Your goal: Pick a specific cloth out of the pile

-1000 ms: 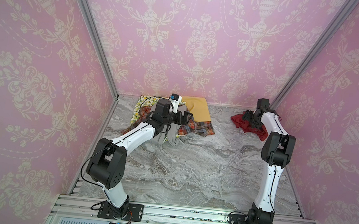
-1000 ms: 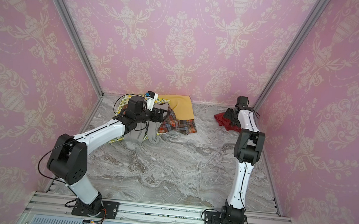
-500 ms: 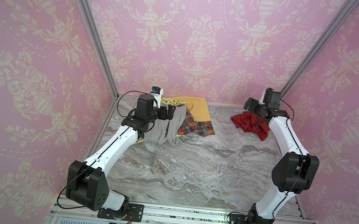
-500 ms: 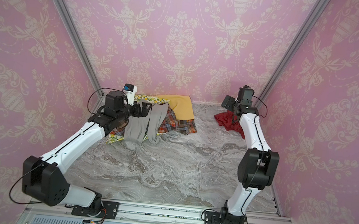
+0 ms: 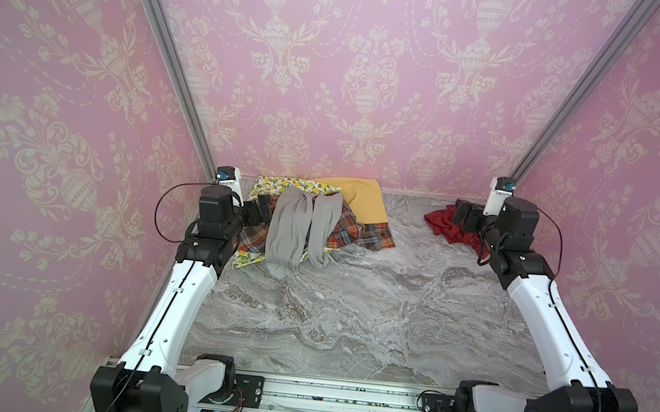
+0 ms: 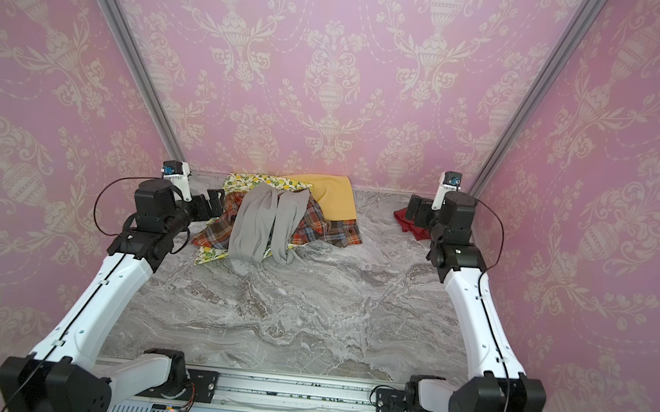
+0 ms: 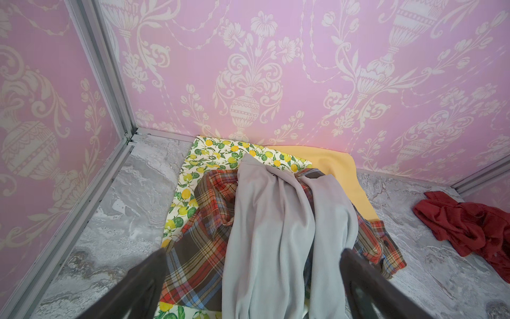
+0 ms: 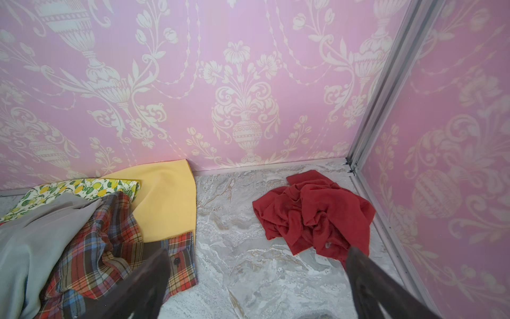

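Cloth (image 8: 311,218) lies crumpled in the far right corner of the bench (image 5: 351,301), well apart from the pile (image 7: 276,221), so I judge it picked out. The left pincer (image 7: 254,251), by the pile, and the right pincer (image 8: 259,250), near the cloth, are spread, holding nothing. Pink walls (image 5: 352,92) hem the corner; the front stands open.

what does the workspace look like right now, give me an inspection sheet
surface: marble-look tabletop, fabrics at the rear only
job's things: dark red cloth crumpled alone near the right rear corner, apart from the pile; grey garment tops the pile
clutter: nothing seen
grippers: left gripper open beside the pile, empty; right gripper open by the dark red cloth, empty
cables: black cable loops at the left wrist, another at the right, both off the fabrics
surroundings: pink patterned walls, metal corner posts
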Available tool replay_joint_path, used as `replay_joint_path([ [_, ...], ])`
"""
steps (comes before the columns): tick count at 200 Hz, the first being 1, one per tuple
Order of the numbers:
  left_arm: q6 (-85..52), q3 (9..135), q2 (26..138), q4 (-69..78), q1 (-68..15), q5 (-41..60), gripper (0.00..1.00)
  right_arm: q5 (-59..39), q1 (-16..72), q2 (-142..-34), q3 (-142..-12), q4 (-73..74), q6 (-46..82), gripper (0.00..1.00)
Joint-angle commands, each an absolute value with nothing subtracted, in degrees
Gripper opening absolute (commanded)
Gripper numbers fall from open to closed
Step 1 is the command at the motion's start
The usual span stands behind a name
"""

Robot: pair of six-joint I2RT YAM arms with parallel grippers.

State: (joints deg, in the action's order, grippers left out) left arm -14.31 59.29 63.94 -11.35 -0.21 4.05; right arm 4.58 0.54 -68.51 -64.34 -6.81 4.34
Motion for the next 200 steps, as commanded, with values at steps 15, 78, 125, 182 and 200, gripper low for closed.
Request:
replay_joint_path([
  [15, -17.00, 54.01, 60.97, -7.99, 0.31, 1.80, 0.99, 4.09, 0.88, -59.75, -52.93, -0.29, -0.24, 1.00],
  [78, -11.36, 47.88, 58.94, -3.28, 0.26, -0.63, 0.99, 3.56, 0.91, -51.34, -37.73, 6.92, 1.74, 1.00],
  [125, -7.22, 37.54, 64.03, 5.76, 0.68, -5.49, 0.99, 2.87, 0.79, -56.80, -26.84, 21.68, 2.79, 1.00],
  [182, -6.65, 29.24, 73.94, 23.32, 3.65, -6.86, 0.99, 2.11, 0.80, -69.86, -20.41, 38.18, 3.21, 1.00],
  [200, -6.76, 27.33, 76.17, 28.56, 4.54, -5.64, 0.99, 2.70, 0.86, -72.87, -19.50, 41.70, 3.47, 1.00],
])
